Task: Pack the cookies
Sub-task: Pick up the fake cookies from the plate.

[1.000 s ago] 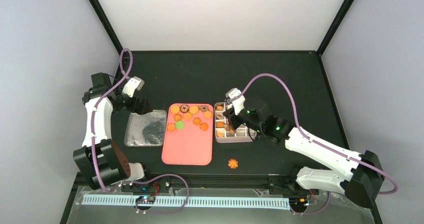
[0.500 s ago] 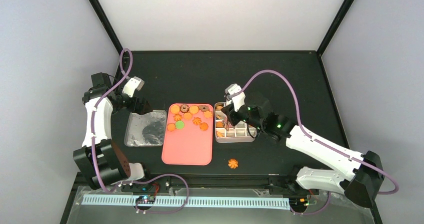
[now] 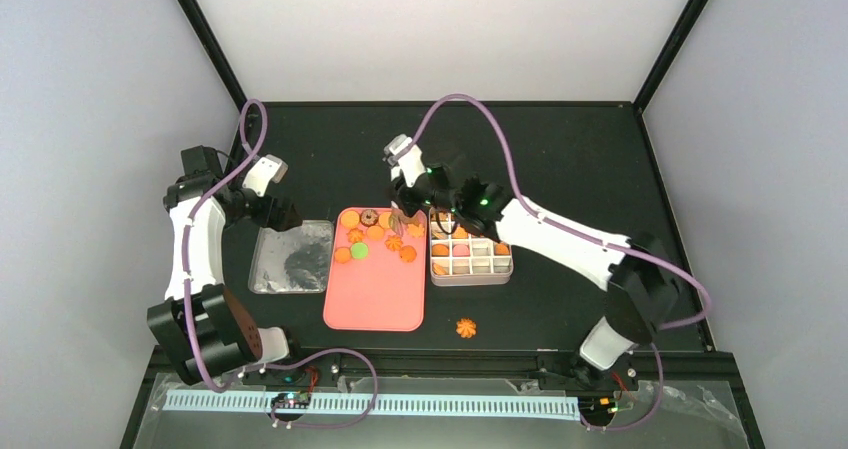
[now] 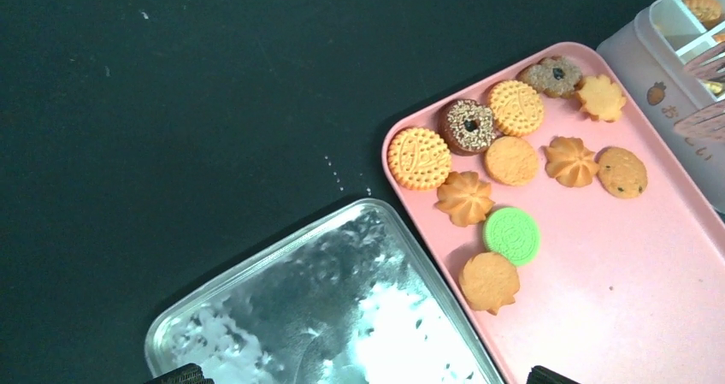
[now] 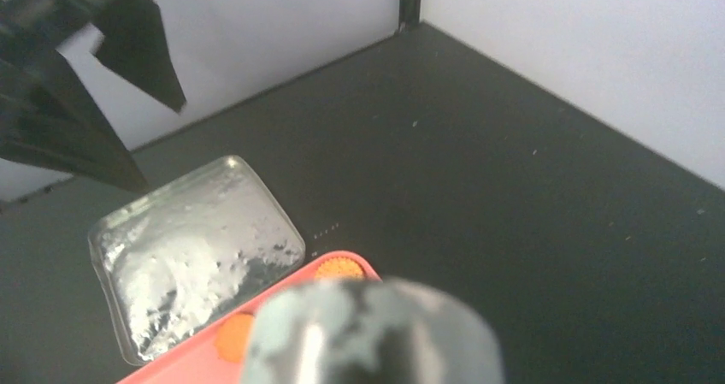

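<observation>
While one orange flower-shaped cookie (image 3: pixel 465 327) lay loose off the near end of the pink rectangular plastic tray (image 3: pixel 375 299), it could wait for a separate pick. Over the tray's far end the right gripper (image 3: pixel 402 209) hovered, its spread not discernible; it should descend vertically on an edge cookie, clear of neighbours. The left gripper (image 3: pixel 278 211) stood wide and empty. The cookies (image 4: pixel 513 157) there were golden rounds and swirled flowers, one green disc, brown rings farthest; more partly filled the white gridded square tin (image 3: pixel 470 278) beside.

I read no legible text. Right of the left jaws, the white tin (image 4: pixel 675 102) bears an orange pictogram and faint characters, unreadable.
</observation>
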`<state>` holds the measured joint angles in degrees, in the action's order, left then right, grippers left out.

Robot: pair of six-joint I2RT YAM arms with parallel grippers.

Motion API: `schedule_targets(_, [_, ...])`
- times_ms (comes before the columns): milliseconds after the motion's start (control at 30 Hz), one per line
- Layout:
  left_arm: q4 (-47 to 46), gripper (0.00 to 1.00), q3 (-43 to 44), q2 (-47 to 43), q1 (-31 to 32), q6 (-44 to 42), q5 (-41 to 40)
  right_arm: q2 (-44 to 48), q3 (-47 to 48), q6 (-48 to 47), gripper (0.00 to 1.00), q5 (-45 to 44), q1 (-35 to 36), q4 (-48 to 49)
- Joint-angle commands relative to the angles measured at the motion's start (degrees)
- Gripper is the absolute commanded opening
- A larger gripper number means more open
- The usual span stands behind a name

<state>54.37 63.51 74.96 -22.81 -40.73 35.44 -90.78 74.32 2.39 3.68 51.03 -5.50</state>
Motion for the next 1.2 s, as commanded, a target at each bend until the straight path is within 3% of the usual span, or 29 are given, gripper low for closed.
schedule_targets(0, [-0.1, 0.99, -0.3, -3.4, -0.3, -2.1, -2.3, -5.1, 2.5, -0.8, 0.33, 1.6, -0.1, 1.2])
schedule_targets(367, [0.2, 0.99, -0.1, -3.1, -0.3, -2.1, -1.6, -10.9, 3.4, -0.4, 0.37, 2.6, -0.1, 1.7])
schedule_targets(933, [0.4, 0.99, 0.5, -2.4, -0.3, -1.7, -0.6, -4.3, -8.9, 0.5, 0.41, 2.0, 0.6, 2.6])
schedule_targets(1033, [0.4, 0.99, 0.5, -2.4, -0.3, -1.8, -0.5, -3.7, -9.4, 0.5, 0.36, 1.6, 1.0, 2.8])
schedule_targets(1167, [0.4, 0.99, 0.6, -2.4, -0.3, -1.8, -0.2, -2.8, -8.4, 0.6, 0.19, 0.5, 1.8, 2.6])
